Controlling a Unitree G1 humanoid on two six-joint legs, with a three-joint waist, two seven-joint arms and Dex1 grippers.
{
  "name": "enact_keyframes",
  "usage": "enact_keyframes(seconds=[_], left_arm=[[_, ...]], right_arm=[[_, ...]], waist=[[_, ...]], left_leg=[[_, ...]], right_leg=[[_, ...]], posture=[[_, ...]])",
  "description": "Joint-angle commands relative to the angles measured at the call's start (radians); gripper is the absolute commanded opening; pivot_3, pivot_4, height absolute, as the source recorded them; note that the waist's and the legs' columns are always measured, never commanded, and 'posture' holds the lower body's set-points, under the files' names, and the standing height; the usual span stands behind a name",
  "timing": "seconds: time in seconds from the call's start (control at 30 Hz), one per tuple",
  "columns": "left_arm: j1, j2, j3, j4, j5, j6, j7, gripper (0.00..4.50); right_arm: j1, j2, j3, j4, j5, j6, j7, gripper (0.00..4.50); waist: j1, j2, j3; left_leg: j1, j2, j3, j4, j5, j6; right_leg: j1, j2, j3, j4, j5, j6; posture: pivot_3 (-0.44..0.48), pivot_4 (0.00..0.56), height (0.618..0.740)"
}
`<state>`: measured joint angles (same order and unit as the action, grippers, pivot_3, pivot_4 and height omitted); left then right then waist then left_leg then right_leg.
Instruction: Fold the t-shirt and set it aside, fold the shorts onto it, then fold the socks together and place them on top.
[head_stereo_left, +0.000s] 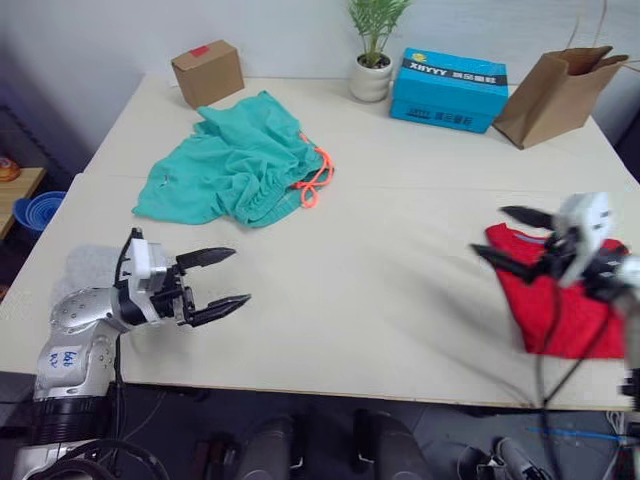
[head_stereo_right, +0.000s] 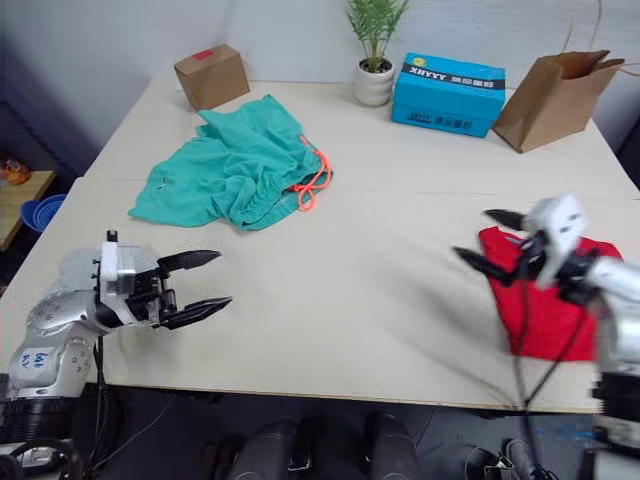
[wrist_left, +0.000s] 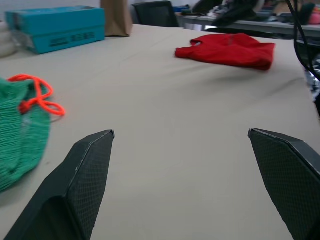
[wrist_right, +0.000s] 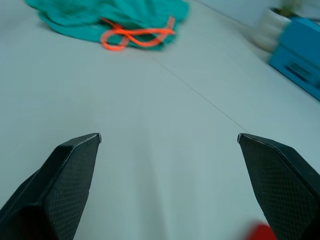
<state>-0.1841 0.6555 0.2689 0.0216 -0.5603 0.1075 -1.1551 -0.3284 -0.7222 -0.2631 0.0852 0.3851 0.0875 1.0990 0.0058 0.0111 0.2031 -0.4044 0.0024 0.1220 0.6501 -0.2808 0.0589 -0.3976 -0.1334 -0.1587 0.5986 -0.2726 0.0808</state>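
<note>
The red t-shirt (head_stereo_left: 565, 300) lies folded in a compact stack at the table's right, near the front edge. My right gripper (head_stereo_left: 490, 230) hovers open at its left edge, holding nothing. The teal-green shorts (head_stereo_left: 235, 165) lie crumpled at the far left, their orange drawstring (head_stereo_left: 315, 178) trailing toward the middle. My left gripper (head_stereo_left: 240, 275) is open and empty above bare table at the front left, well short of the shorts. A pale grey patch (head_stereo_left: 88, 268) lies just behind my left wrist; I cannot tell whether it is the socks.
Along the table's far edge stand a small cardboard box (head_stereo_left: 207, 72), a potted plant (head_stereo_left: 372, 60), a blue box (head_stereo_left: 448, 88) and a brown paper bag (head_stereo_left: 555, 95). Blue bowls (head_stereo_left: 38, 210) sit on a low stand off the table's left.
</note>
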Motion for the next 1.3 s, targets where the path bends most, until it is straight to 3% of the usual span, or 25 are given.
enact_keyframes(seconds=[0.03,0.2,0.33,0.43,0.63,0.77,0.83,0.93,1.03,1.13,1.3], left_arm=[[0.087,0.033,0.107,-0.021,0.021,-0.054,0.044,4.50],[0.303,0.029,0.252,-0.115,0.038,-0.086,0.122,4.50],[0.477,-0.011,0.405,-0.190,0.022,-0.065,0.230,4.50],[0.627,-0.022,0.471,-0.274,0.010,0.050,0.292,4.50],[0.667,-0.009,0.485,-0.350,0.016,0.156,0.386,4.50],[0.478,0.115,0.335,-0.389,0.067,0.323,0.479,4.50],[0.231,0.173,0.151,-0.305,0.192,0.297,0.508,4.50],[0.019,0.205,-0.009,-0.168,0.293,0.254,0.480,4.50],[-0.230,0.198,-0.207,0.055,0.445,0.118,0.423,4.50],[-0.498,0.144,-0.398,0.382,0.609,-0.043,0.360,4.50],[-0.771,0.044,-0.501,0.840,0.740,-0.256,0.401,4.50]], right_arm=[[0.030,0.115,0.085,-0.085,0.014,-0.187,0.040,4.47],[0.114,0.278,0.101,-0.057,-0.032,-0.385,-0.053,4.47],[0.219,0.279,0.160,-0.051,-0.061,-0.521,0.006,4.47],[0.250,0.274,0.152,-0.025,-0.059,-0.550,-0.013,4.47],[0.228,0.254,0.133,0.011,-0.058,-0.539,-0.080,4.47],[0.185,0.221,0.121,0.053,-0.074,-0.538,-0.104,4.47],[0.179,0.210,0.114,0.037,-0.065,-0.526,-0.118,4.47],[0.182,0.206,0.120,0.007,-0.066,-0.512,-0.140,4.47],[0.208,0.216,0.114,-0.047,-0.067,-0.483,-0.192,4.47],[0.247,0.232,0.098,-0.096,-0.058,-0.435,-0.258,4.47],[0.292,0.243,0.089,-0.141,-0.080,-0.421,-0.330,4.47]], waist=[[-0.003,-0.003,-0.001],[-0.008,-0.005,-0.002],[-0.007,-0.007,-0.002],[-0.010,-0.007,-0.002],[-0.005,-0.007,-0.003],[0.009,-0.007,-0.003],[0.022,-0.008,-0.003],[0.018,-0.009,-0.004],[0.004,-0.009,-0.004],[0.000,-0.010,-0.004],[-0.009,-0.012,-0.003]], left_leg=[[0.000,0.000,0.000,0.000,0.000,0.000],[0.000,-0.001,0.000,0.000,-0.001,0.002],[0.001,-0.001,-0.001,0.000,-0.004,-0.004],[0.002,-0.001,-0.001,-0.001,-0.004,-0.004],[0.004,0.000,-0.002,-0.002,-0.007,0.000],[0.004,0.000,-0.002,-0.001,-0.005,-0.005],[0.004,0.000,-0.002,-0.001,-0.003,-0.008],[0.004,-0.001,-0.001,-0.002,-0.001,-0.010],[0.004,0.000,0.002,-0.003,-0.001,-0.009],[0.002,0.000,0.003,-0.003,0.003,-0.005],[0.002,0.000,0.006,-0.002,0.005,-0.004]], right_leg=[[0.000,0.000,0.000,0.000,0.000,0.000],[0.002,-0.001,0.000,-0.002,0.000,0.000],[0.002,-0.002,0.001,-0.005,0.000,0.001],[0.002,-0.002,0.002,-0.005,0.000,0.000],[0.001,-0.002,0.003,-0.003,-0.002,-0.004],[0.000,-0.002,0.002,-0.001,-0.003,-0.005],[0.000,-0.002,0.002,0.001,-0.003,-0.006],[-0.001,-0.002,0.002,0.003,-0.003,-0.005],[-0.001,0.000,0.002,0.007,-0.003,-0.005],[-0.003,0.003,0.000,0.008,-0.003,-0.005],[-0.005,0.003,0.002,0.010,-0.003,-0.005]], posture=[[0.000,0.150,0.740],[0.000,0.150,0.740],[0.000,0.150,0.740],[0.000,0.150,0.740],[0.000,0.150,0.740],[0.000,0.150,0.740],[0.000,0.150,0.740],[0.000,0.150,0.740],[0.000,0.150,0.740],[0.000,0.150,0.740],[0.000,0.150,0.740]])
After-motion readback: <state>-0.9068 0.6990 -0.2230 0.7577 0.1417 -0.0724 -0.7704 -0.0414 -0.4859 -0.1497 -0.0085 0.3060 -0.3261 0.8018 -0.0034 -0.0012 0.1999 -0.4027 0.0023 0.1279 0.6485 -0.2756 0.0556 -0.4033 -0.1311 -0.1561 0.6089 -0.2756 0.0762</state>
